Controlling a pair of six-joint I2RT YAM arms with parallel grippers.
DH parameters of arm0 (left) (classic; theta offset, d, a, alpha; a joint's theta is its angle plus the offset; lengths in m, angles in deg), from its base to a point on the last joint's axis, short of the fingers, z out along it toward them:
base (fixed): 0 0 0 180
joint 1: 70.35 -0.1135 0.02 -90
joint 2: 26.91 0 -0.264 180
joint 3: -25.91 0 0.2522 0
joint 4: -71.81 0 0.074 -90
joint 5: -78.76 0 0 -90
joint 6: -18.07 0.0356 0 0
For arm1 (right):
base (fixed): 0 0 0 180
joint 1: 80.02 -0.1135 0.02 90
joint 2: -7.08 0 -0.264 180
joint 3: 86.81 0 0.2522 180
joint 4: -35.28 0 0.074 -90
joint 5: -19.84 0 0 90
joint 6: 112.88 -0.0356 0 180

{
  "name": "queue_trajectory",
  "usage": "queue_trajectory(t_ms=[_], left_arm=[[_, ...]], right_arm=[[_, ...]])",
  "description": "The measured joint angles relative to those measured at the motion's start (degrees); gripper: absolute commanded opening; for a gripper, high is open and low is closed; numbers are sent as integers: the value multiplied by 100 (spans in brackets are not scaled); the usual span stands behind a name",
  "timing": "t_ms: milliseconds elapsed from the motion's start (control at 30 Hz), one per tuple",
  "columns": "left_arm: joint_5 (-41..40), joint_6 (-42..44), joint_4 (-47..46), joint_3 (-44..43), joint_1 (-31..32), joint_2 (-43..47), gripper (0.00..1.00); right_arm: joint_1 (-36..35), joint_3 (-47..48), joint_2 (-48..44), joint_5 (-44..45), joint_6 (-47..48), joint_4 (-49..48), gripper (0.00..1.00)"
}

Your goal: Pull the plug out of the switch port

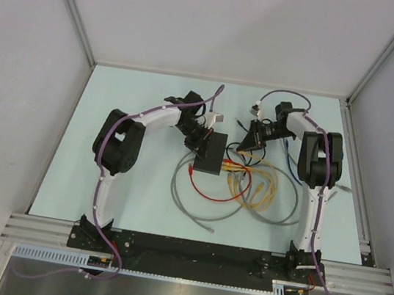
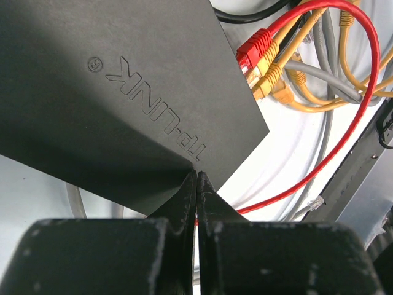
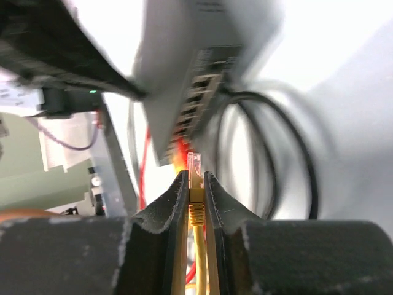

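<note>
Now the right end effector (image 3: 195, 177) pinches the yellow plug (image 3: 194, 161), its tip seemingly just clear of the switch (image 3: 206, 74) sockets. Draw straight back, level, while the shut left end effector (image 2: 196, 177) pins the switch corner.

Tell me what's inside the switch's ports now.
Red plug and yellow plugs meet the switch port edge; seating depth is hidden. Right gripper holds another yellow plug, apparently outside.

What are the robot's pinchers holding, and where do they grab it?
The right gripper pinches the yellow cable right behind its clear plug. The left gripper is shut, holding nothing, tips by the black switch.
</note>
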Motion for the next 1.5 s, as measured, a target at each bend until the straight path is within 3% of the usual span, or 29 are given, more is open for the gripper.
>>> queue_trajectory(t_ms=[300, 467, 700, 867, 933, 967, 1000, 1167, 1333, 1500], left_arm=[[-28, 2, 33, -26, 11, 11, 0], [-258, 44, 116, -138, 52, 57, 0], [-496, 92, 133, -431, 52, 83, 3], [-514, 90, 129, -479, 52, 94, 3], [-514, 90, 131, -479, 52, 94, 3], [-514, 90, 131, -479, 52, 94, 4], [-514, 92, 129, -479, 52, 94, 4], [-533, 96, 131, -479, 50, 96, 6], [-531, 136, 138, -479, 50, 101, 8], [-535, 160, 188, -479, 50, 166, 9]], right_arm=[[437, 706, -1115, -249, 785, 1019, 0], [1207, 990, -1644, 22, 872, 1287, 0], [2481, 1650, -1670, 767, 824, 1449, 3], [2459, 1803, -1506, 1386, 1023, 1460, 6], [2299, 1978, -1185, 1561, 1134, 1475, 19], [2208, 2046, -990, 1655, 1174, 1464, 34], [2114, 2065, -800, 1755, 1180, 1434, 58], [1659, 2039, -136, 2645, 984, 1167, 82], [1397, 1770, -461, 3204, 791, 940, 83], [1488, 173, -1893, 3515, 868, 903, 74]])
